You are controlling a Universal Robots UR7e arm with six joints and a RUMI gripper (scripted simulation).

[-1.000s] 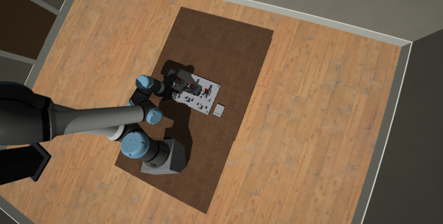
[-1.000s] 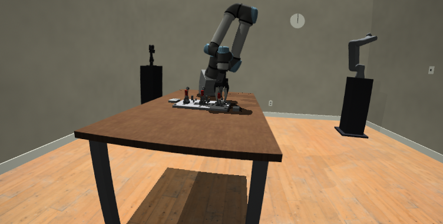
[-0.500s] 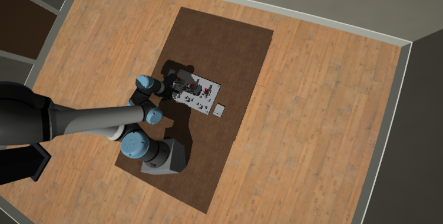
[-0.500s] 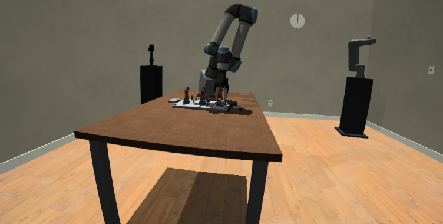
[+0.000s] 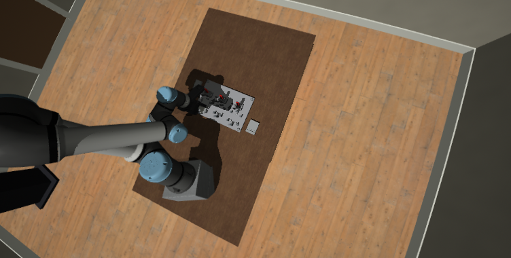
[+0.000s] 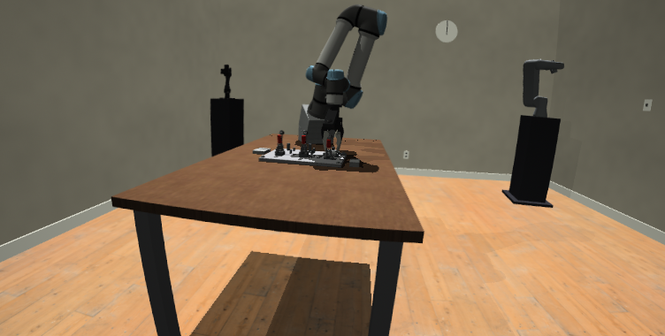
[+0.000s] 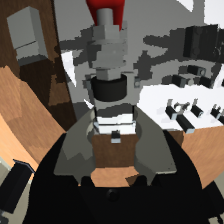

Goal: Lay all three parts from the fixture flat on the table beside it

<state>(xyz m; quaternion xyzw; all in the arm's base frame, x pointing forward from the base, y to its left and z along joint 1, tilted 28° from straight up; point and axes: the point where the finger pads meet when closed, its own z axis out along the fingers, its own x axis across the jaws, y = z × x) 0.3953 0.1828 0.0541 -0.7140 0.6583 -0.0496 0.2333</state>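
Note:
The fixture, a light plate (image 5: 248, 107) (image 6: 274, 158) (image 7: 155, 102) with pins and three red-handled clamps, lies on the brown table (image 5: 261, 48) (image 6: 278, 194). My gripper (image 5: 201, 110) (image 6: 332, 148) (image 7: 114, 106) points down at the fixture's end. It is shut on a light metal part (image 7: 115, 120), low at the fixture's edge; its underside is hidden. One grey part (image 5: 252, 126) (image 6: 261, 150) lies flat on the table beside the fixture's far end. Another grey part (image 5: 198, 83) (image 6: 355, 163) (image 7: 27, 37) lies flat in shadow beside the near end.
A red clamp handle (image 5: 206, 91) (image 6: 328, 143) (image 7: 105, 6) stands close in front of the gripper. The middle clamp handle (image 5: 221, 96) (image 6: 303, 139) and the far one (image 5: 237, 103) (image 6: 279, 139) also stand up. The robot's grey base block (image 5: 204, 179) stands on the table behind the fixture.

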